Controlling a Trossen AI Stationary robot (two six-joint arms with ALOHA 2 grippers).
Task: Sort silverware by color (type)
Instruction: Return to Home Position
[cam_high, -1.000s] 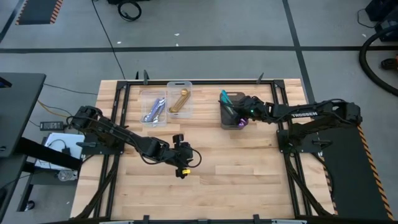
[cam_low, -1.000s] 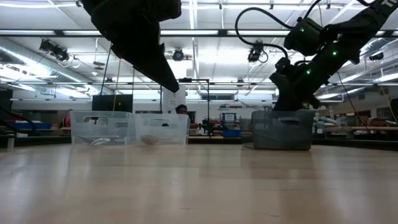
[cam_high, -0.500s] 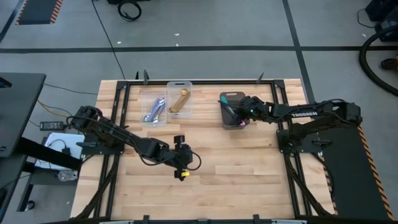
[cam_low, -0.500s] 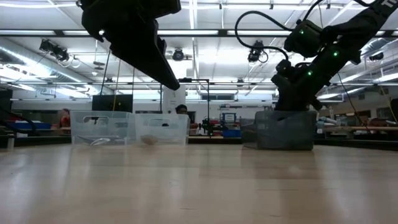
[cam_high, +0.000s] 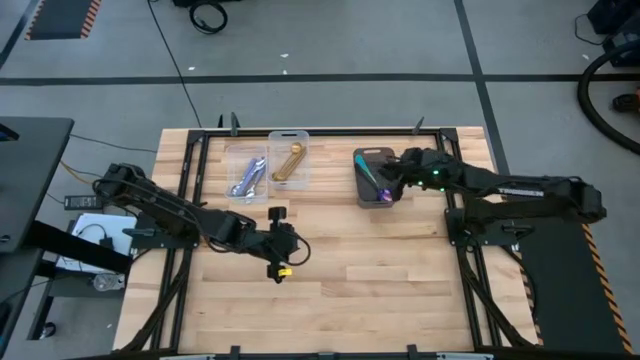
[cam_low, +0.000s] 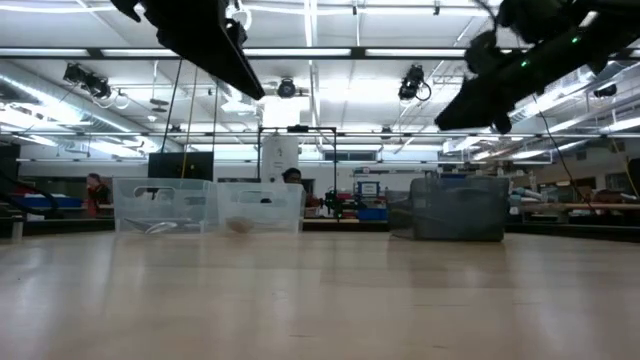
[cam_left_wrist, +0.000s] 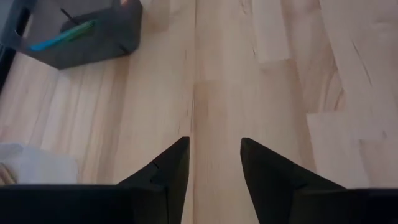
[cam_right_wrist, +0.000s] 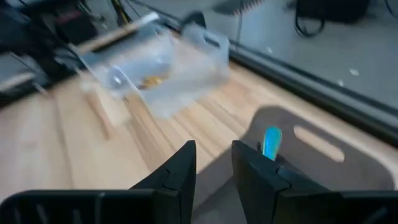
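Note:
A blue-purple spoon with a teal handle (cam_high: 371, 179) lies in the dark grey bin (cam_high: 362, 192); its handle (cam_right_wrist: 271, 142) shows past my right fingers. My right gripper (cam_high: 392, 175) hovers open above the bin's right side, with nothing between its fingers (cam_right_wrist: 213, 152). Silver spoons with lavender handles (cam_high: 247, 176) and gold spoons (cam_high: 290, 162) lie in two clear bins. My left gripper (cam_high: 292, 248) hangs open over bare wood near the table's middle, empty (cam_left_wrist: 214, 149).
The two clear bins (cam_low: 208, 205) stand side by side at the far left and the dark bin (cam_low: 460, 208) at the far right. Bare wood (cam_high: 400, 270) stretches between them and the near edge. A black frame rail (cam_high: 330, 130) runs along the far edge.
My right gripper has risen out of the dark bin; the teal-handled spoon that stood up at the bin's far end now lies flat inside it. My left gripper has risen and moved toward the table's left edge.

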